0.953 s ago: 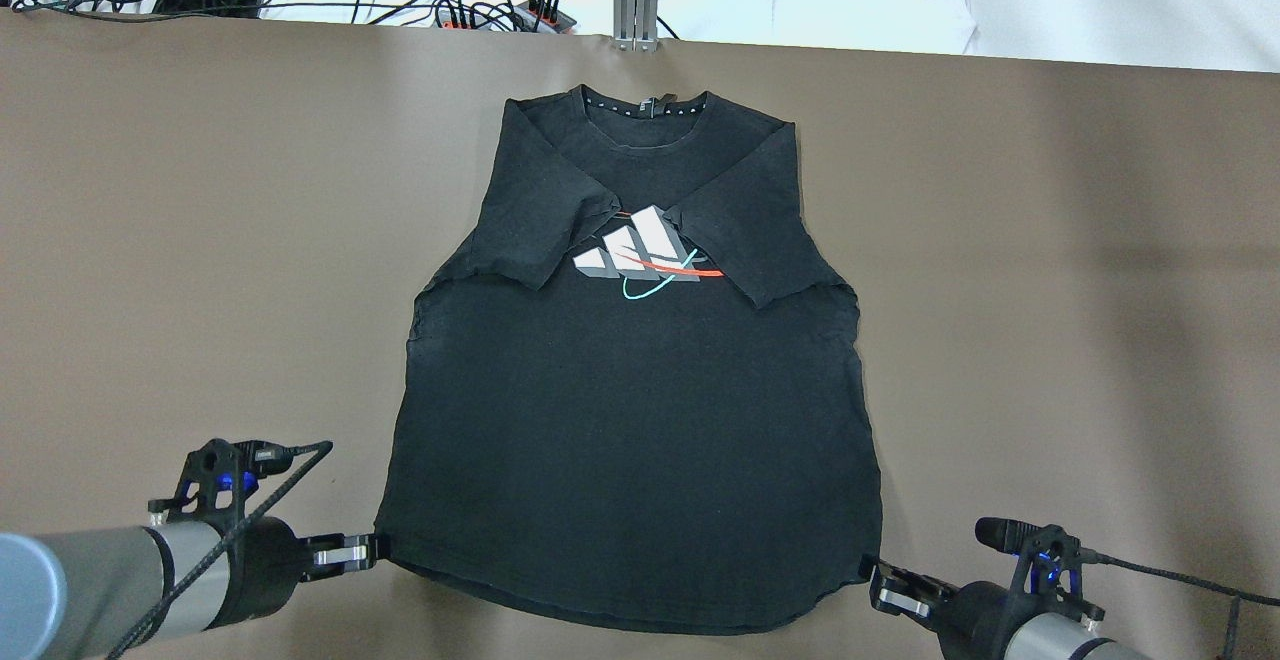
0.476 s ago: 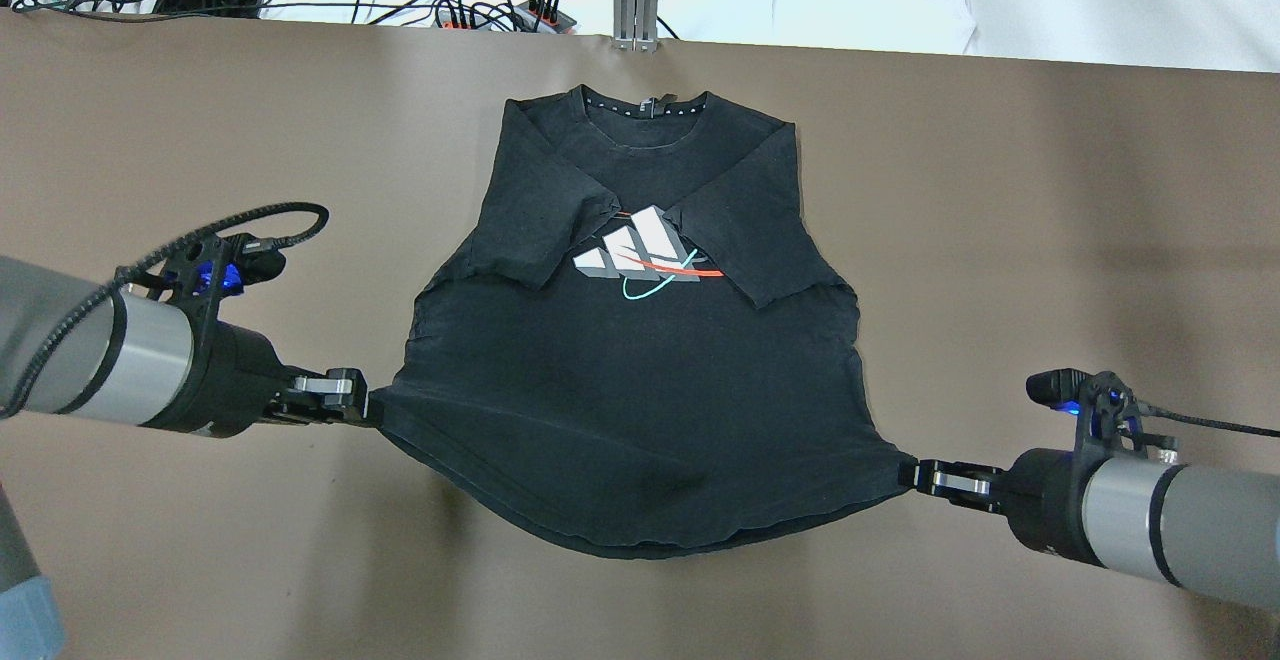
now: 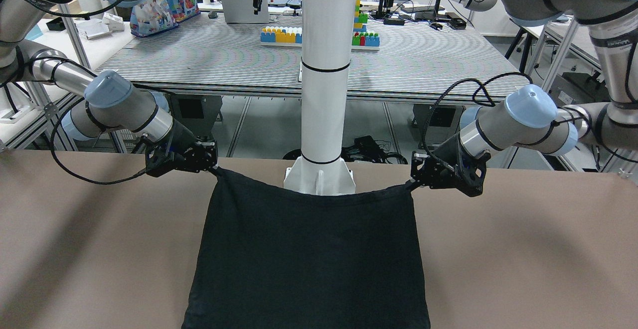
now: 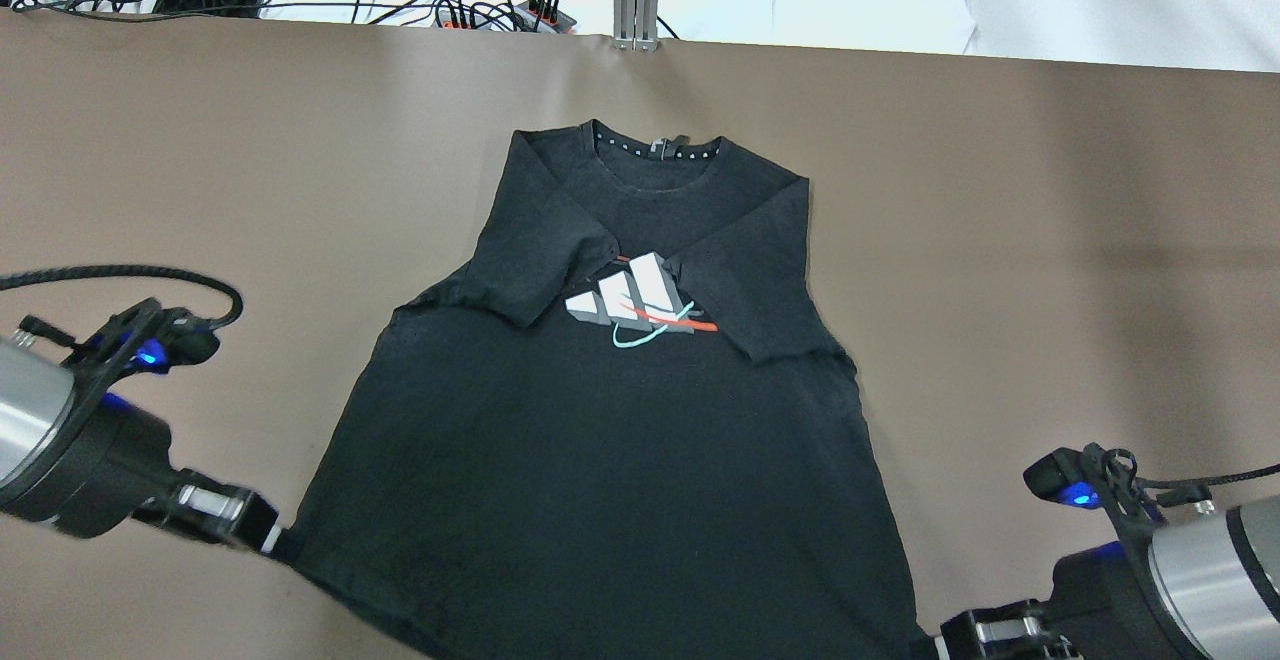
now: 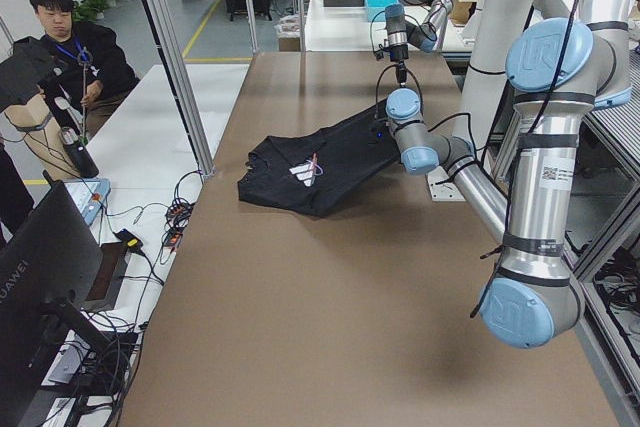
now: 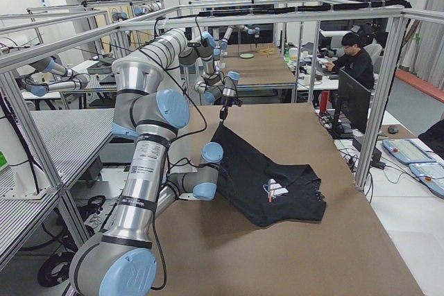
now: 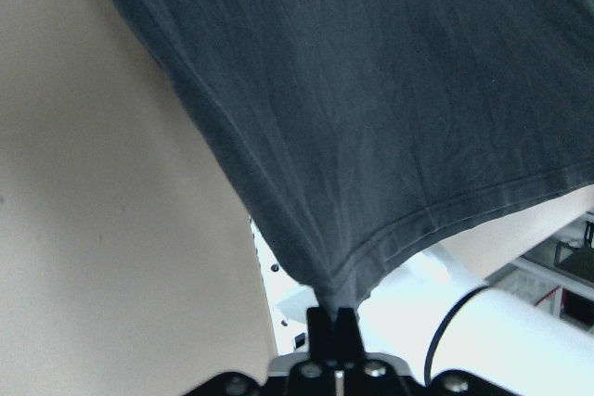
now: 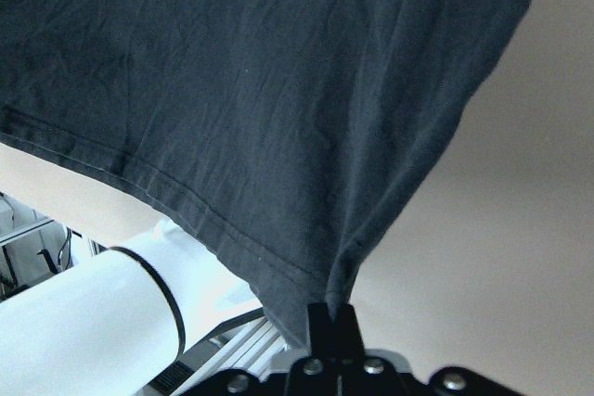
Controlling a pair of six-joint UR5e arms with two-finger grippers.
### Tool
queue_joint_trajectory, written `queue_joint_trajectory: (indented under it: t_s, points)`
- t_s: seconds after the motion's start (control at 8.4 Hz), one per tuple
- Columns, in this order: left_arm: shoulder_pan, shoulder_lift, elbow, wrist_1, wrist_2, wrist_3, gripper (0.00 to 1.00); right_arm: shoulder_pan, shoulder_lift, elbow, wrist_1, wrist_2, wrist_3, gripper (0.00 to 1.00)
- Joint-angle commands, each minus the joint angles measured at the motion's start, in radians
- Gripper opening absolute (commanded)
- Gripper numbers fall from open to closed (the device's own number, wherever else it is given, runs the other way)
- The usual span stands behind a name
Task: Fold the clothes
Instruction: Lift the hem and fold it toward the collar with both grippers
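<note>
Left wrist-mounted view: the left gripper [image 7: 332,317] has its jaws pressed together on one corner of the shirt [image 7: 390,90], the black cloth bunching to a point where it enters them. The right gripper [image 8: 334,314] is clamped the same way on the other hem corner.

Seen from the front, the two grippers sit to either side of the white post [image 3: 324,70], the left one on the robot's left of it and the right one on the robot's right. Both are raised off the brown surface [image 4: 1000,240]. The hem [image 3: 319,197] runs between them just in front of the post's foot, pulled nearly taut with a slight sag at its middle.

From there the shirt slopes down and away from the post. Its hem end is in the air, and the end farthest from the post lies flat on the surface. At that far end is the collar [image 4: 660,150]. Both sleeves [image 4: 530,260] are folded inward over the chest, their tips reaching the logo [image 4: 635,300], white bars crossed by red and teal strokes.

Behind the post, a striped table [image 3: 423,70] carries coloured bricks [image 3: 284,35]. Well beyond the collar end, off the surface, a person [image 5: 75,47] in dark clothes is in view.
</note>
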Motion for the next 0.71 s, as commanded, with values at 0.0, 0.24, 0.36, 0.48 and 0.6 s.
queue_joint_trajectory:
  t_s: [0.0,0.24,0.36,0.48,0.6]
  points:
    - [0.027,0.162,-0.013,-0.189,-0.046,0.011,0.0,-0.033,-0.009,0.029,-0.001,0.044,0.0,0.0]
    - [0.009,0.065,0.1,-0.19,0.049,0.011,0.0,-0.011,-0.009,-0.003,-0.005,-0.02,0.0,0.0]
    - [0.006,-0.039,0.181,-0.187,0.121,0.009,0.0,0.009,-0.001,-0.035,-0.007,-0.06,0.0,0.0]
    - [-0.014,-0.128,0.264,-0.18,0.188,0.0,0.0,0.065,0.005,-0.07,-0.008,-0.081,0.0,0.0]
    - [-0.069,-0.202,0.342,-0.179,0.198,-0.002,0.0,0.131,0.035,-0.128,-0.011,-0.083,0.0,0.0]
